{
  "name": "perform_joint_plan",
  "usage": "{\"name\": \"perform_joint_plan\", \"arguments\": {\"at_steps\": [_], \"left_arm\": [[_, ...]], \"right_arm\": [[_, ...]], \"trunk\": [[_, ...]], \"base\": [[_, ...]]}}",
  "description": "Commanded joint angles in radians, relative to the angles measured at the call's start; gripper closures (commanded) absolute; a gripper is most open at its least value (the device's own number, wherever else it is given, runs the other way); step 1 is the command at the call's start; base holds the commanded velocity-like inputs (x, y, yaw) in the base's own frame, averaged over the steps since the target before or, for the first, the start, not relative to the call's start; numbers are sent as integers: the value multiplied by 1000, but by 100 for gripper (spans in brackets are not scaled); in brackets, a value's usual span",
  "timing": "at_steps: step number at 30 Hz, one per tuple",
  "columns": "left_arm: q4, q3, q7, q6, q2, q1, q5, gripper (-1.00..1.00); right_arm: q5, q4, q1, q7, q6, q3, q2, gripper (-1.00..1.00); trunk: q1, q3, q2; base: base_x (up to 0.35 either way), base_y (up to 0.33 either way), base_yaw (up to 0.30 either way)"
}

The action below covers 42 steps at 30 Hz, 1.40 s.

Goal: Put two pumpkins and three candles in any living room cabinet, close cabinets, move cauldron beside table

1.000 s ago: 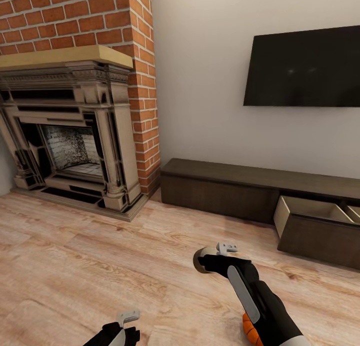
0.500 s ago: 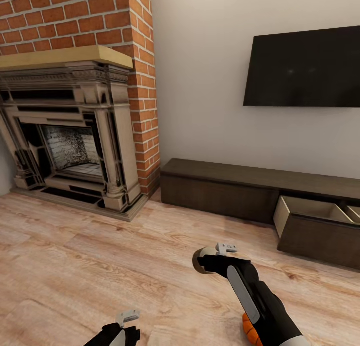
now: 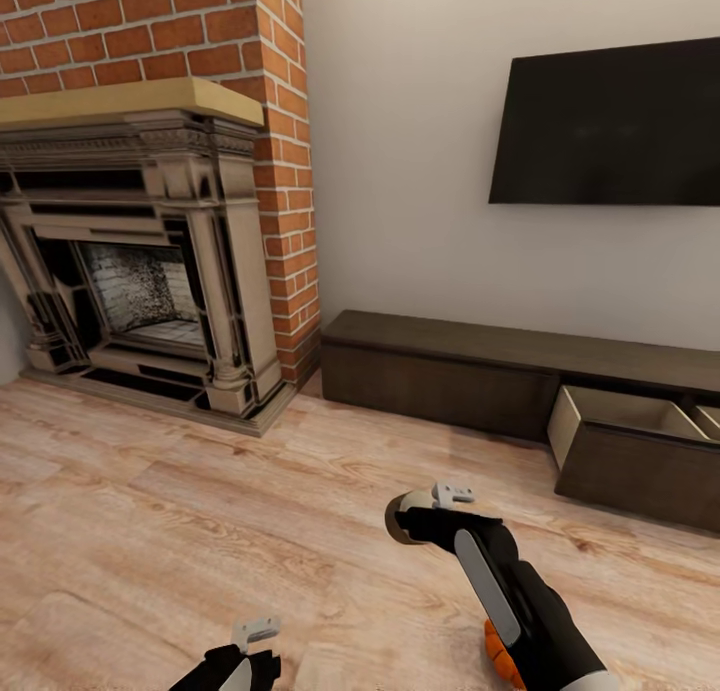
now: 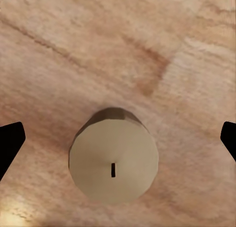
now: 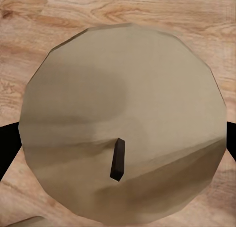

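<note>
A beige candle with a short dark wick sits between my right gripper's fingers, and the right gripper is shut on it above the floor. A second candle stands upright on the wood floor, directly under my left gripper, whose dark fingertips stand wide apart on either side. The left gripper is low at the frame's bottom edge. An orange pumpkin peeks out from behind my right arm. The long dark cabinet runs along the wall, with two drawers pulled open at the right.
A beige stone fireplace set in a brick chimney stands at the left. A black TV hangs on the wall above the cabinet. Wood floor stretches between me and both.
The whole picture has shifted slightly, so the camera moved. Both arms and the candles keep their places relative to me.
</note>
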Motion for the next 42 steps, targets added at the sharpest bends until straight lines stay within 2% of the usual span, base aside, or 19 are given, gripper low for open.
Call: {"name": "perform_joint_plan", "arguments": {"at_steps": [1,7,15,18,20,26,42], "left_arm": [[-2,-8,9,1,1,0,10,-100],[-3,-9,11,-14,1,1,9,-100],[-7,-10,9,-25,1,1,9,-100],[-8,-12,9,-37,1,1,9,-100],[-10,-18,10,-41,1,1,9,-100],[-14,-30,12,-46,1,1,9,-100],[-15,-40,14,-50,-2,1,8,-100]], "right_arm": [[-11,-7,0,-11,2,1,0,100],[-11,-86,31,-11,21,-1,-2,100],[-11,-261,103,-11,52,-1,-3,100],[-11,-300,118,-10,70,-1,-4,100],[-11,-318,124,-9,88,-1,-4,100],[-11,-335,129,-6,103,-3,-5,100],[-12,-338,129,-4,107,-8,-13,100]], "trunk": [[0,-5,-1],[3,-28,-2],[6,-59,-4],[8,-71,-5],[8,-71,-5],[8,-71,-5],[15,-133,-8]], "base": [[0,0,0],[0,0,0],[0,0,0],[0,0,0],[0,0,0],[0,0,0],[0,0,0]]}}
